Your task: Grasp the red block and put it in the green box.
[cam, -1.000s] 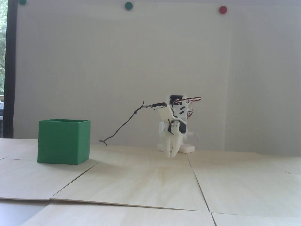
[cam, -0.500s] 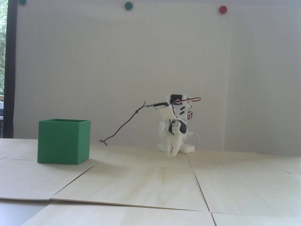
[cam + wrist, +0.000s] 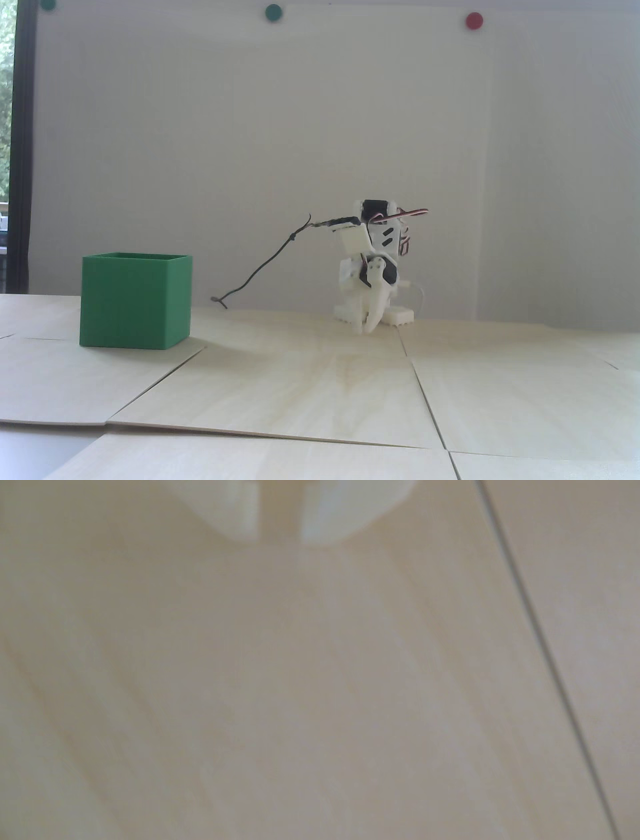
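Two white fingertips (image 3: 242, 511) poke in from the top of your wrist view, with a thin strip of wood showing between them. So your gripper (image 3: 280, 539) is open just a little, and it holds nothing. It is blurry there, so you cannot tell if the tips touch the table (image 3: 311, 705).

Your fixed view shows the whole small white arm (image 3: 372, 270) folded down low, with the gripper (image 3: 367, 327) pointing down at the wood, right by the arm's base. From this side you cannot see the gap.

Only the fixed view shows the green box (image 3: 136, 300). It stands on the table at the left, well apart from the arm, open on top. A thin black wire (image 3: 265, 265) hangs between them.

You cannot see the red block in either view.

The wrist view shows only pale wood and one dark seam (image 3: 540, 646).
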`<action>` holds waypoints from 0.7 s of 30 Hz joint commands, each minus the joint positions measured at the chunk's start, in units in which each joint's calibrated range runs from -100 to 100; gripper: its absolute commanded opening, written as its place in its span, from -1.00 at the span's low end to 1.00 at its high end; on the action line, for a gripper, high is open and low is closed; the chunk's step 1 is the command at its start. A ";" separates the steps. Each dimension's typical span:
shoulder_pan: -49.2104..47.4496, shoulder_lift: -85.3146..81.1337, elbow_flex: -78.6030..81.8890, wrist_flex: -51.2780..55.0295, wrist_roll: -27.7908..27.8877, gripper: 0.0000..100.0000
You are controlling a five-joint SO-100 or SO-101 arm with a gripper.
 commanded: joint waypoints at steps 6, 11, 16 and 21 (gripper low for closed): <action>-0.20 -0.26 0.12 0.90 0.82 -0.96; 0.37 -0.26 0.21 1.40 10.14 -0.95; 0.53 -0.26 0.21 1.99 11.70 -0.95; -0.04 -0.26 0.21 2.08 11.91 -0.95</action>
